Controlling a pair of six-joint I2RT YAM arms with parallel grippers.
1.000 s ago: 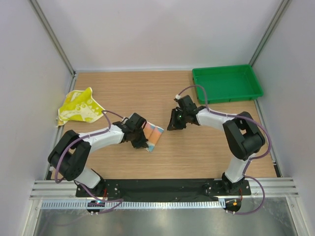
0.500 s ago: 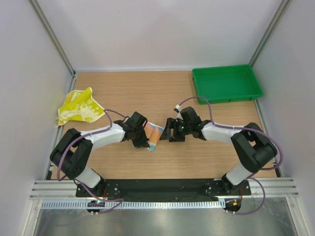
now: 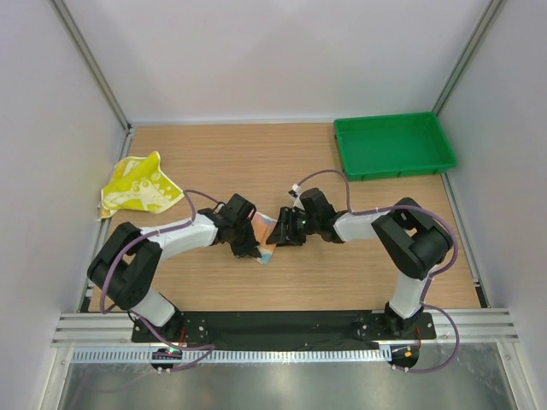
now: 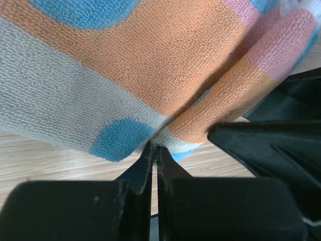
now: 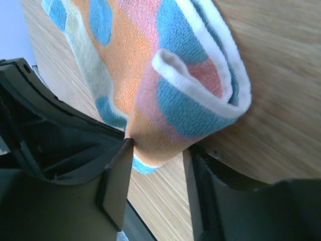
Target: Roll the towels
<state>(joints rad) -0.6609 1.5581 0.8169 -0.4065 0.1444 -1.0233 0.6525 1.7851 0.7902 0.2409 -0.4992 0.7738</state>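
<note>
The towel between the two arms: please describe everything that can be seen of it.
The towel is soft terry cloth with orange, pink and beige bands, blue spots and a white hem. It lies loosely rolled on the wooden table. The left end effector is shut on its fold; the right end effector straddles one end, jaws open.

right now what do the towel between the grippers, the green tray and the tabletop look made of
The towel looks like soft terry cloth, matte: looped pile shows up close. The green tray is likely moulded plastic, smooth. The tabletop is wood or wood-look laminate: grain lines show.
</note>
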